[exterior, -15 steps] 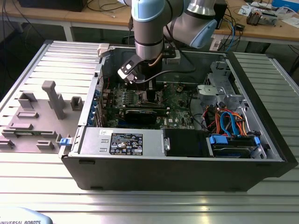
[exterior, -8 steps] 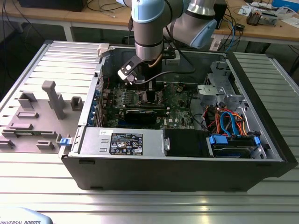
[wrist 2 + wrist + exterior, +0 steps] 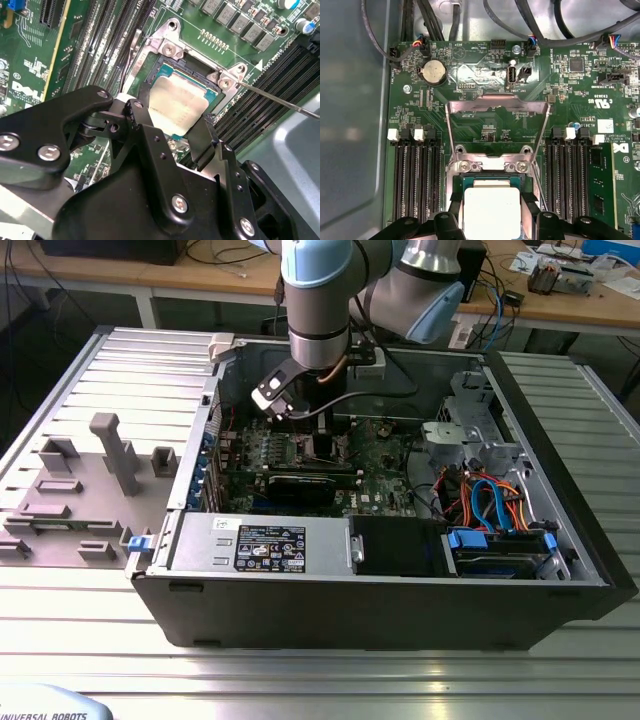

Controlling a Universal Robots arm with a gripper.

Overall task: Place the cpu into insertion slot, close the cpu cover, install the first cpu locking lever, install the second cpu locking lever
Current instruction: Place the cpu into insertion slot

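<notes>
Green motherboard (image 3: 570, 100): cpu (image 3: 182, 95) in insertion slot (image 3: 165, 62), under gripper (image 3: 172, 114); cpu cover (image 3: 497, 105) raised.

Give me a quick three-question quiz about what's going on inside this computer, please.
1. True or false: the cpu cover is closed over the cpu.
2. What lies directly beneath the tool? A cooling fan; B cpu; C screwdriver.
3. Which round, silvery part sits on the motherboard, beyond the cover from the cpu?
Key: 1 false, it stands open; 2 B; 3 coin-cell battery.
</notes>
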